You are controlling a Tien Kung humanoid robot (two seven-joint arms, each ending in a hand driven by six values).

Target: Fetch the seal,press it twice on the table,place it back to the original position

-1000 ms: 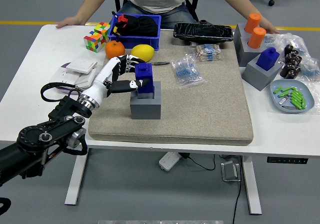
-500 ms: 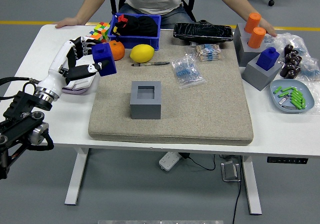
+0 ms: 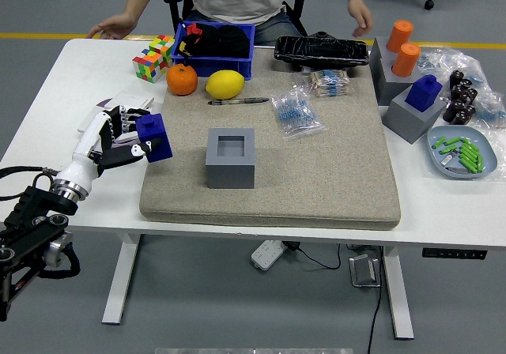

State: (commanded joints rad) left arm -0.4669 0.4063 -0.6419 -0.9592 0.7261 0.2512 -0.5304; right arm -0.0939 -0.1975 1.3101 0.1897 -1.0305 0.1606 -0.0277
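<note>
Blue seal (image 3: pixel 154 137) in left hand (image 3: pixel 118 137), at mat's (image 3: pixel 316 180) left edge

Brightness: the scene was bright and evenly lit, with colours clear across the white table (image 3: pixel 443 204).
Light source: it seemed to come from above, diffuse; no lamp was in view.
Shadows: soft and short; a faint one lay under the grey square block with a hollow top (image 3: pixel 231 159), and a darker band ran below the beige felt mat (image 3: pixel 332 172).
Glare: small highlights showed on the crinkled black plastic tray (image 3: pixel 321 50).
Sharpness: mostly crisp; the person's raised hand (image 3: pixel 362 16) was slightly smeared.
Distortion: the table's edges bowed mildly.
</note>
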